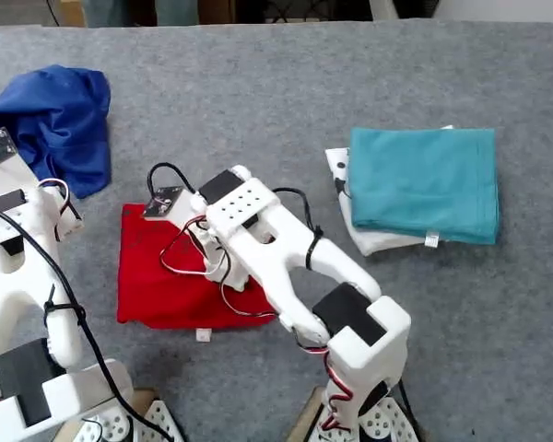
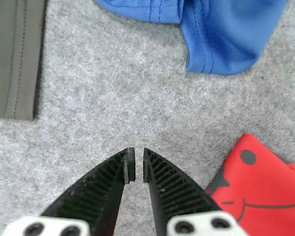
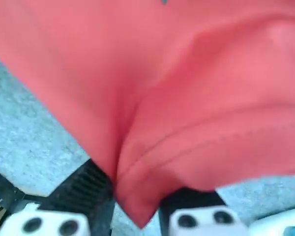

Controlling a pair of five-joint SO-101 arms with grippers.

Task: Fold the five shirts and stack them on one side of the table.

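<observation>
A red shirt [image 1: 161, 276] lies flat at the table's front centre. My right arm [image 1: 276, 249] stretches over it, and my right gripper [image 3: 135, 196] is shut on a bunched fold of the red shirt [image 3: 177, 98]. At the right, a folded teal shirt [image 1: 424, 184] rests on a folded white shirt [image 1: 373, 239]. A crumpled blue shirt [image 1: 55, 120] sits at the back left. My left gripper [image 2: 135, 165] hovers over bare table between the blue shirt [image 2: 226, 34], an olive shirt [image 2: 14, 54] and the red shirt's corner [image 2: 260, 187], shut with nothing in it.
Grey felt [image 1: 286, 101] covers the table, with open room across the back middle and front right. The left arm's body [image 1: 23, 276] stands at the front left corner. Loose cables [image 1: 198, 258] hang from the right arm over the red shirt.
</observation>
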